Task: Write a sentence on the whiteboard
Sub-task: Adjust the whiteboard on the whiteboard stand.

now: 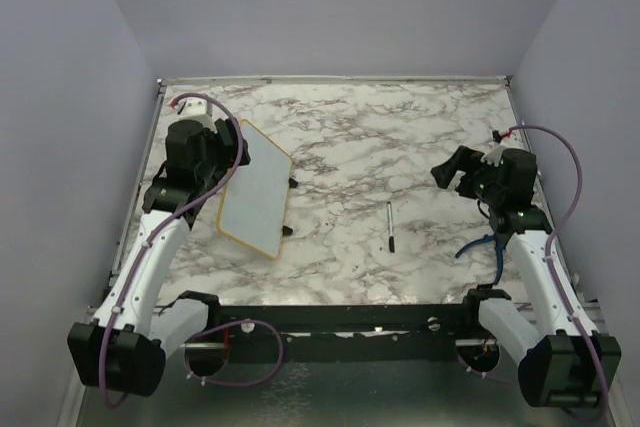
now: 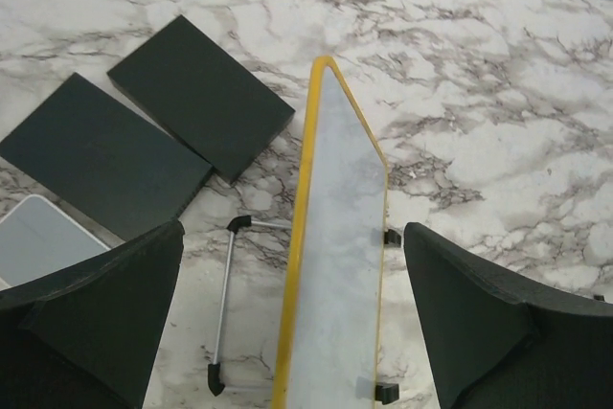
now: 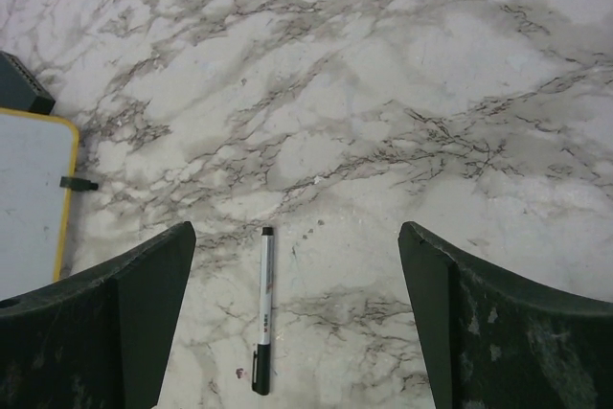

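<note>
Both our left hand [image 2: 292, 227] and right hand [image 3: 297, 227] stand wide apart. The whiteboard [image 1: 255, 190] sits near the surface's [image 1: 400, 137] left edge: light, stiff, slick, we judge; grip its yellow frame [image 2: 308, 141].

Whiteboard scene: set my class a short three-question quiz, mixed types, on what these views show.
1. True or false: the whiteboard already bears a sentence.
2. Where is the pen? A) on the whiteboard B) on the table, between the whiteboard and the right arm C) in a gripper
3. Fill in: the left gripper and right gripper are both ____.
Key: 1 false, no writing shows; 2 B; 3 open.
</note>
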`<action>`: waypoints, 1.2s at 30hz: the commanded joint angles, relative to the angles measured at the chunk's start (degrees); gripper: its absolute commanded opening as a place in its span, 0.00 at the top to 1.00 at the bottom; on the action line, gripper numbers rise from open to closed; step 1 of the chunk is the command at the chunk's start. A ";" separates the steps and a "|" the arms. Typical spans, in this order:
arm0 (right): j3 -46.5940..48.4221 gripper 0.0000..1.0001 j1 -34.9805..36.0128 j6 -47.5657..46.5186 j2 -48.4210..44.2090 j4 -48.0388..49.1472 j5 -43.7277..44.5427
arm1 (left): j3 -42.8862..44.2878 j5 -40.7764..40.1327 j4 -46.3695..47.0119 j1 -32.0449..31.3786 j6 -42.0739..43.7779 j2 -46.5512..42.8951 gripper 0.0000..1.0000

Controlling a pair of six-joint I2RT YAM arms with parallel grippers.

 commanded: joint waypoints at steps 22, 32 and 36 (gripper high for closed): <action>-1.21 0.09 0.00 0.37 -1.09 -0.74 -6.53 | 7.16 28.17 -3.18 10.00 3.81 15.72 0.39; -1.21 0.09 0.00 0.41 -1.36 -1.05 -5.72 | 7.14 32.84 -2.69 12.17 3.72 18.10 0.64; -1.26 0.09 0.00 0.45 -1.57 -0.92 -5.54 | 7.38 33.86 -2.70 12.29 3.30 18.96 0.70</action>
